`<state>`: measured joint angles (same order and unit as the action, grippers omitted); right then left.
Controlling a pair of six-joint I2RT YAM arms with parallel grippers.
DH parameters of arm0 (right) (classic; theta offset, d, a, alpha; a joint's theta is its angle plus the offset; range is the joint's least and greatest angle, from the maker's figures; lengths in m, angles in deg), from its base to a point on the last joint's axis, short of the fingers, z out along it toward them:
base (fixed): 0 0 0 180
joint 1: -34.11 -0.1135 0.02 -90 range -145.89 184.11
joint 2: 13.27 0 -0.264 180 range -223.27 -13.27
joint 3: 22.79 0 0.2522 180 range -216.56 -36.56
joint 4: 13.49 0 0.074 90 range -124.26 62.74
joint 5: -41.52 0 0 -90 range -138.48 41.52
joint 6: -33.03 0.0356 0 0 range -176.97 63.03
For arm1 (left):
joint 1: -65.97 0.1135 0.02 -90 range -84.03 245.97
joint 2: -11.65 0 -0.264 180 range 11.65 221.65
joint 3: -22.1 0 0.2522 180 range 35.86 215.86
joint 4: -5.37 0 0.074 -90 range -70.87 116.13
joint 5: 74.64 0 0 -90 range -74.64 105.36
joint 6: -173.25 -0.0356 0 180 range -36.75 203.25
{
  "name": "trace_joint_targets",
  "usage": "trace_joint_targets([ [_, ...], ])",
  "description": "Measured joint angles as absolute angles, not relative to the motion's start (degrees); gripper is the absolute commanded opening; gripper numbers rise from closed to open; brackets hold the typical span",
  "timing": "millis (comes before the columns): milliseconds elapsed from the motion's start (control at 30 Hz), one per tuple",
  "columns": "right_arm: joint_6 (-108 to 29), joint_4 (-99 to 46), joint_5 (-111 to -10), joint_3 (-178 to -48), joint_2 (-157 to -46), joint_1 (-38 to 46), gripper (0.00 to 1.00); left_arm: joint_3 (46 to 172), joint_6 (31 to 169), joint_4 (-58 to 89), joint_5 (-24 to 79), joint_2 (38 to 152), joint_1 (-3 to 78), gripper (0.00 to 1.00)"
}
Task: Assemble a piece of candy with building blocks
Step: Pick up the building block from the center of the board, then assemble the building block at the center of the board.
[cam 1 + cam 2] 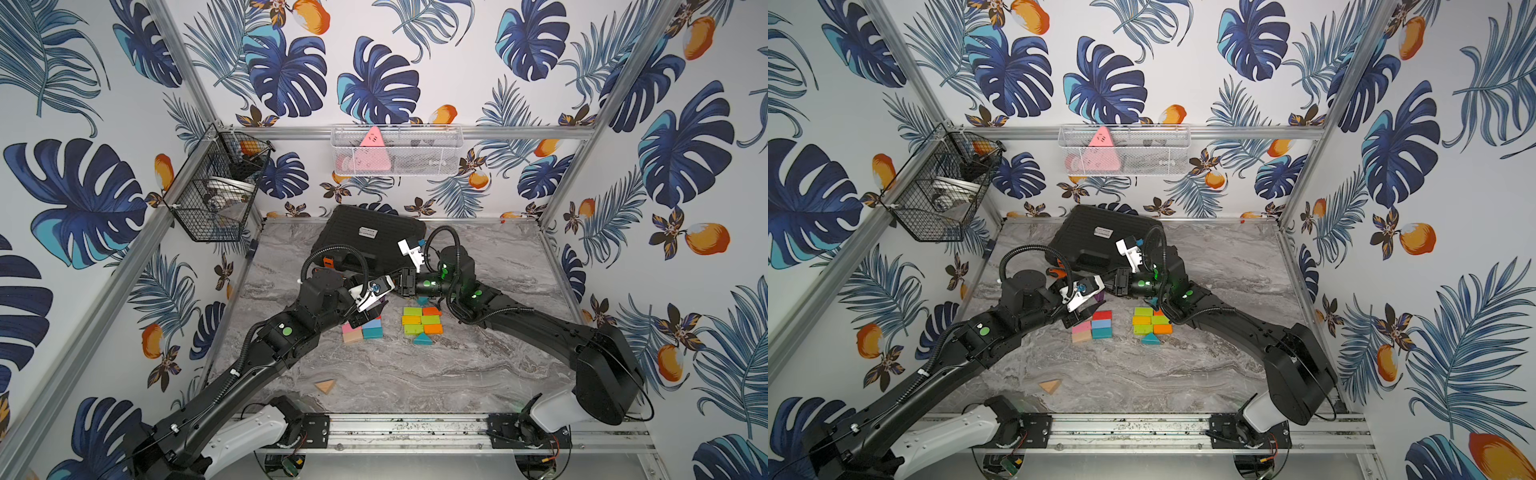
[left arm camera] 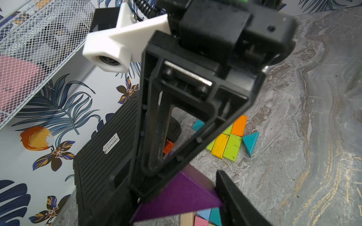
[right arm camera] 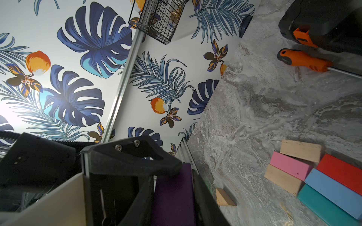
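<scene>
My two grippers meet above the table's middle around a purple wedge [image 1: 1099,296]. In the right wrist view, my right gripper [image 3: 174,174] is shut on the purple wedge [image 3: 172,197], a finger against each flat face. In the left wrist view, the purple wedge [image 2: 182,191] spans my left gripper [image 2: 172,207], its tip against one finger [image 2: 233,195]. On the table lies a grid of green, yellow and orange building blocks [image 1: 422,320], with a teal wedge [image 1: 422,338] at its near side and another teal wedge [image 1: 422,300] at its far side.
A cluster of pink, red, blue, teal and wood bricks [image 1: 361,330] lies under the left gripper. A plain wood wedge [image 1: 325,386] sits near the front. A black case [image 1: 370,237] and an orange-handled screwdriver [image 3: 305,61] are behind. Wire baskets [image 1: 397,149] hang on the walls.
</scene>
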<state>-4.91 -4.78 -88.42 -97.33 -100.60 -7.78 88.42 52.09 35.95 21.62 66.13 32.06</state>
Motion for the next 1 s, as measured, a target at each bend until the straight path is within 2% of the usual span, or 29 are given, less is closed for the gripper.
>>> trace_joint_targets([
  [167, -5.15, -5.17, -87.92, -97.09, -100.60, -6.99, 0.67, 88.40, 57.47, 37.10, 18.74, 64.93, 32.04, 0.32],
  [267, -5.64, -6.50, -86.65, -96.56, -100.03, -5.57, 0.72, 87.74, 62.85, 38.48, 17.36, 63.86, 32.04, 0.32],
  [400, -8.00, -7.68, -84.71, -95.32, -98.33, -2.20, 0.75, 86.41, 71.81, 41.78, 16.42, 63.27, 32.04, 0.31],
  [467, -10.07, -8.95, -83.07, -94.12, -97.34, 0.11, 0.75, 86.50, 78.49, 43.84, 15.13, 64.49, 31.89, 0.36],
  [533, -12.21, -10.48, -80.82, -92.59, -96.73, 2.65, 0.75, 86.56, 85.25, 45.80, 13.86, 66.63, 31.73, 0.37],
  [667, -16.21, -13.50, -77.28, -89.26, -95.90, 7.70, 0.75, 85.05, 98.78, 50.44, 11.68, 72.34, 29.66, 0.35],
  [767, -18.90, -14.98, -76.10, -87.76, -95.86, 10.82, 0.75, 79.39, 106.45, 51.11, 9.58, 73.34, 26.07, 0.33],
  [1000, -21.63, -15.70, -75.79, -85.50, -97.50, 12.09, 0.74, 70.06, 116.42, 48.62, 5.93, 74.48, 22.99, 0.29],
])
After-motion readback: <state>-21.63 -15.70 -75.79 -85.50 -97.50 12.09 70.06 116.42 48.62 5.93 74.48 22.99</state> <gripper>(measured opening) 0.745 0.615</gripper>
